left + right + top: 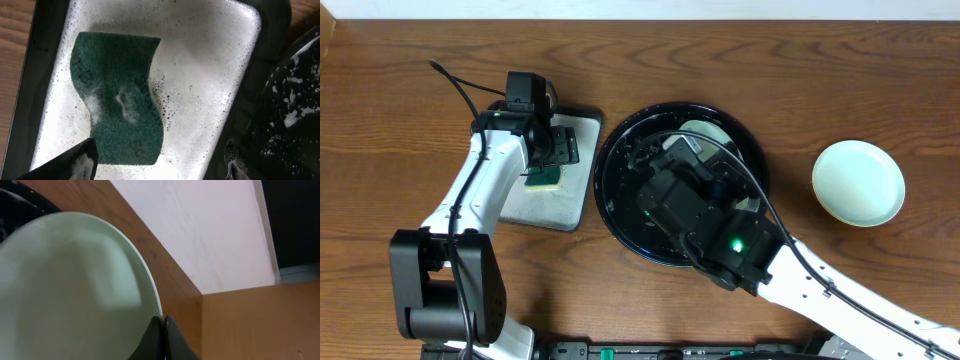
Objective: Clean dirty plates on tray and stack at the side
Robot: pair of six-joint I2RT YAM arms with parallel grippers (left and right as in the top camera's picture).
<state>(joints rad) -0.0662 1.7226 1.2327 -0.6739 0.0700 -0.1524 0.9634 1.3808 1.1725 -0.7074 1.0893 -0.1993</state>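
Trouble could come if the pale plate [75,290] slips and drops, because the right tool [163,332] pinches only its thin rim and holds it tipped up over the black tray [618,195], while the left tool [160,162] hangs spread wide above the green sponge [120,95], gripping nothing.

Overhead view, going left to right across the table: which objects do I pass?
Grey rectangular tray → round black tray → pale mint plate lying on its own.

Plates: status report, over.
Left tool open over sponge. Right tool shut on mint plate over black tray. Second mint plate aside, right. Nothing seen blocking.
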